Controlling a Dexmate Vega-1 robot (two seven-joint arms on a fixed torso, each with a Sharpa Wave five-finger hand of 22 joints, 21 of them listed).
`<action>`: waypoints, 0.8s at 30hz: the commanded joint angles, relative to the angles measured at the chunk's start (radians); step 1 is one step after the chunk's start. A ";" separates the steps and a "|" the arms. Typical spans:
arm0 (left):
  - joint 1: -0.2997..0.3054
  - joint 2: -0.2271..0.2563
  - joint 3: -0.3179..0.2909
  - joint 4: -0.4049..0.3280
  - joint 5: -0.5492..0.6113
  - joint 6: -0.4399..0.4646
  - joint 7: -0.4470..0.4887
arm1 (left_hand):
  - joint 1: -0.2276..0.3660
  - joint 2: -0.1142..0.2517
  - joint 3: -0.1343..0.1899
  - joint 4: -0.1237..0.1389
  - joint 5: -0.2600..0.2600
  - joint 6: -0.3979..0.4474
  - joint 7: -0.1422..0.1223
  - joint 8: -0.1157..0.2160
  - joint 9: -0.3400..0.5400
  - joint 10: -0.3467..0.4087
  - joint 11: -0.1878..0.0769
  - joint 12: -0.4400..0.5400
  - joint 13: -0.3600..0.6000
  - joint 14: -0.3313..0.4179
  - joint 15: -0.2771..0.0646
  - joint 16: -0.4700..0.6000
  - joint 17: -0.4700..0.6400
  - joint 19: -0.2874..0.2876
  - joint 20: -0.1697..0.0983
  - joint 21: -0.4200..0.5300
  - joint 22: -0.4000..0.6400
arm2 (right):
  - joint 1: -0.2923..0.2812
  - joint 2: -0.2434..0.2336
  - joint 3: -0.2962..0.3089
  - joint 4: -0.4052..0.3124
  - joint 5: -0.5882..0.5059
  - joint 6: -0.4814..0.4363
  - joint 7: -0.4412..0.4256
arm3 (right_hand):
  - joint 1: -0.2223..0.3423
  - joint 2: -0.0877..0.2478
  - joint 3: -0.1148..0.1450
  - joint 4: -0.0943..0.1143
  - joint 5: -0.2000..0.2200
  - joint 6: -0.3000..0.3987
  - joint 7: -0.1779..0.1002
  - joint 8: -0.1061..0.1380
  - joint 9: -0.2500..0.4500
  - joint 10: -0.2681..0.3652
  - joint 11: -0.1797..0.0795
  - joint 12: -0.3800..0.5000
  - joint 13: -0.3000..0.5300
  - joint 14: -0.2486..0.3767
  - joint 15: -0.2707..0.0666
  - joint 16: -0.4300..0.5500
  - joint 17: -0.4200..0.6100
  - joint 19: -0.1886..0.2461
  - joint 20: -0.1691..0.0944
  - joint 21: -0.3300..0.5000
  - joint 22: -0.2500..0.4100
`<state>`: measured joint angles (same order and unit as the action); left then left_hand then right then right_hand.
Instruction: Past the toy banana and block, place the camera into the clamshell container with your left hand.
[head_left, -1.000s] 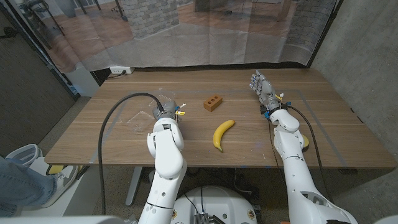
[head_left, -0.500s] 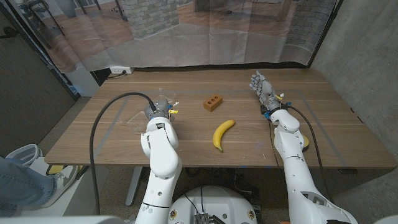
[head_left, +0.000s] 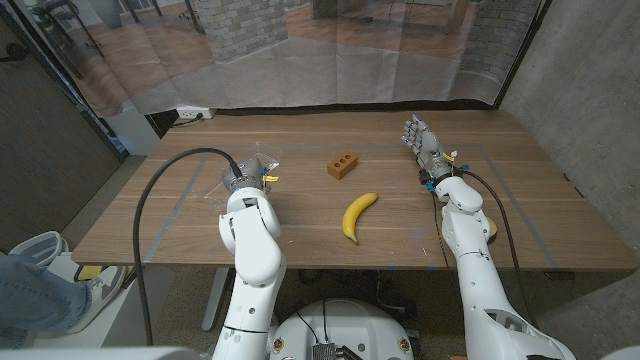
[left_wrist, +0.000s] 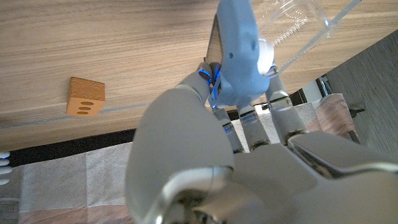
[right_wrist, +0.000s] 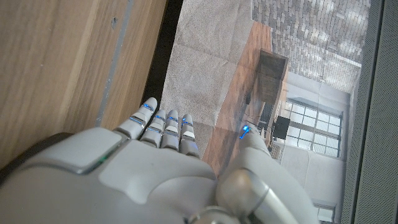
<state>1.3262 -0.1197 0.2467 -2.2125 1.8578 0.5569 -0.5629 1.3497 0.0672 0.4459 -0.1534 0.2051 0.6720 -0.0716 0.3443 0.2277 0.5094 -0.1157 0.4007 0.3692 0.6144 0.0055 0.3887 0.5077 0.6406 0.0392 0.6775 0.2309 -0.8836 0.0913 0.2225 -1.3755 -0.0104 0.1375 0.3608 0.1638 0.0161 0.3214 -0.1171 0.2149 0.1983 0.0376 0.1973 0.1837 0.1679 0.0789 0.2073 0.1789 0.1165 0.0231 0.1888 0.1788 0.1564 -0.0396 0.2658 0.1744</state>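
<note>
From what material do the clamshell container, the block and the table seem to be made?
Clamshell container: thin clear plastic, probably; the wood shows through it and its edges glint.
Block: looks like brown wood or plastic with a matte face and round holes; unclear which.
Table: wood or wood veneer, with visible grain and a dull finish.

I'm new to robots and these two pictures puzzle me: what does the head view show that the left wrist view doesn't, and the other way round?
The head view gives you the toy banana and the right hand, holding nothing, on the robot's right. The left wrist view adds the left hand, its fingers gripping the pale blue camera. Both take in the block, the clear clamshell container and the wooden table.
</note>
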 joint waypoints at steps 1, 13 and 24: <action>-0.006 0.019 -0.050 -0.012 -0.022 -0.017 0.023 | 0.041 0.035 0.006 0.003 0.002 0.012 -0.005 0.006 -0.001 0.009 -0.007 0.006 0.005 0.075 -0.107 0.008 0.053 0.025 -0.034 0.013 0.001 | -0.001 -0.001 0.000 0.000 -0.006 -0.003 -0.004 | 0.000 0.007 0.000 -0.002 0.000 0.008 0.003 0.000 0.005 0.005 -0.002 0.004 0.005 0.008 0.001 0.004 0.005 0.010 0.000 -0.002 0.005; -0.027 0.056 -0.111 -0.006 -0.053 -0.048 0.032 | 0.039 0.036 0.004 0.005 0.001 0.022 -0.017 0.008 -0.002 0.018 -0.022 0.005 0.010 0.075 -0.122 0.007 0.063 0.019 -0.045 0.026 -0.001 | 0.000 0.001 -0.005 0.004 -0.018 -0.005 -0.008 | -0.001 0.007 -0.001 -0.002 -0.001 0.008 0.003 0.000 0.006 0.006 -0.002 0.004 0.005 0.011 0.002 0.004 0.006 0.013 0.001 -0.005 0.005; -0.044 0.085 -0.148 0.006 -0.073 -0.070 0.031 | 0.035 0.035 0.002 0.007 -0.001 0.039 -0.027 0.014 -0.004 0.025 -0.029 0.004 0.016 0.080 -0.132 0.006 0.071 0.013 -0.050 0.039 -0.004 | 0.008 0.006 -0.008 0.018 -0.027 -0.002 -0.008 | -0.002 0.007 -0.002 -0.001 -0.001 0.007 0.003 -0.001 0.006 0.005 -0.004 0.003 0.005 0.013 0.001 0.004 0.006 0.016 0.002 -0.008 0.005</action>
<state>1.2987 -0.0633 0.1407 -2.2187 1.8108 0.5097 -0.5343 1.3497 0.0672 0.4480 -0.1512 0.2021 0.6969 -0.0966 0.3482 0.2229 0.5298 -0.1378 0.4007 0.3831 0.6194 0.0105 0.3942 0.5082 0.6247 0.0233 0.7082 0.2245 -0.8831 0.0927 0.2185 -1.3696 -0.0276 0.1338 0.3539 0.1638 0.0161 0.3214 -0.1171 0.2149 0.1983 0.0375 0.1973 0.1837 0.1679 0.0789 0.2072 0.1789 0.1163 0.0231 0.1888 0.1788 0.1600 -0.0358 0.2587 0.1744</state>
